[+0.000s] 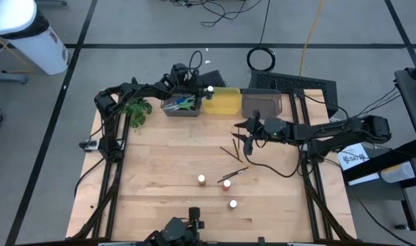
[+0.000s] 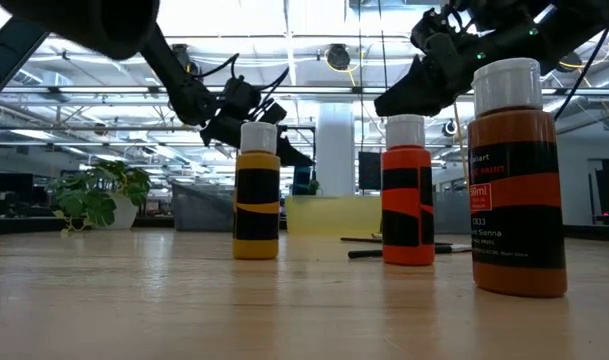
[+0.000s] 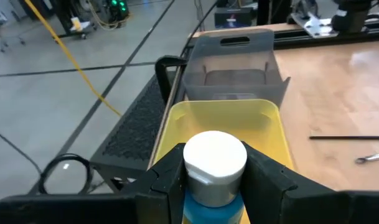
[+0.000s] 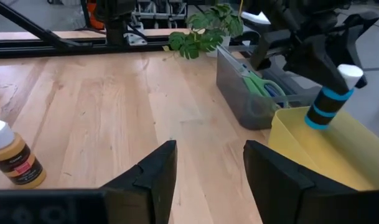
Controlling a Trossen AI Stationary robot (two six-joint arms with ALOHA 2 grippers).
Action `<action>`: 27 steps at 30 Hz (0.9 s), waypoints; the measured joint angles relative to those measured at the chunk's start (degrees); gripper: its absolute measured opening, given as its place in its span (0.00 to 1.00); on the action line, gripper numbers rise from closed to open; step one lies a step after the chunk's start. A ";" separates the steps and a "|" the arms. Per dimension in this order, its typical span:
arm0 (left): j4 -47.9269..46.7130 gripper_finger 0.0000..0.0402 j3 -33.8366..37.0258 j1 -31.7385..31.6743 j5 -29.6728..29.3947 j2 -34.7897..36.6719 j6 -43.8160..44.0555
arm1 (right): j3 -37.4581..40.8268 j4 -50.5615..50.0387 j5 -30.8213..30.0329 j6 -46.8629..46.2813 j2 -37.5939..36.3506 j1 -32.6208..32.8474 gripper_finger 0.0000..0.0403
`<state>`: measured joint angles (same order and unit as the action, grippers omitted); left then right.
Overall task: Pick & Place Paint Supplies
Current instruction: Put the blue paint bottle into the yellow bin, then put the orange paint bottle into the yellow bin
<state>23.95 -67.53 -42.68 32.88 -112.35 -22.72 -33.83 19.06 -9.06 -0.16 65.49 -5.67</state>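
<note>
My left gripper (image 1: 206, 92) is at the far side of the table, shut on a small blue paint bottle with a white cap (image 3: 214, 168), above the yellow bin (image 3: 264, 118). My right gripper (image 4: 208, 168) is open and hovers over bare table near the middle (image 1: 247, 137). Three other white-capped bottles stand on their bases near the front edge: yellow (image 2: 257, 190), orange-red (image 2: 406, 190) and brown (image 2: 514, 180). Thin dark brushes (image 1: 229, 152) lie flat between them and the bins. Scissors with green and blue handles (image 4: 264, 87) lie in the left grey bin (image 1: 182, 106). My left gripper pinches the blue bottle between its two fingers (image 3: 273, 177) by the white cap (image 3: 205, 190). The fingers come slanting down from above on the table's left. The bottle (image 4: 326, 106) is lifted clear and tilted, its base over the yellow bin's inside.
A second grey bin (image 1: 262, 102) stands to the right of the yellow bin (image 1: 225, 101). A green leafy plant (image 1: 137, 109) sits at the table's far left. Black cable (image 1: 276, 167) trails from the right arm across the wood. Open wood lies left of the bottles.
</note>
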 joint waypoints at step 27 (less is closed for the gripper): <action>-0.05 0.40 -0.24 1.50 -10.03 -1.29 -4.94 | -0.02 1.72 0.11 0.90 1.31 0.02 0.42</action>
<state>23.89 -67.77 -41.17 22.86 -113.65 -27.67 -33.85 20.78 -8.95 0.73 66.81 -5.65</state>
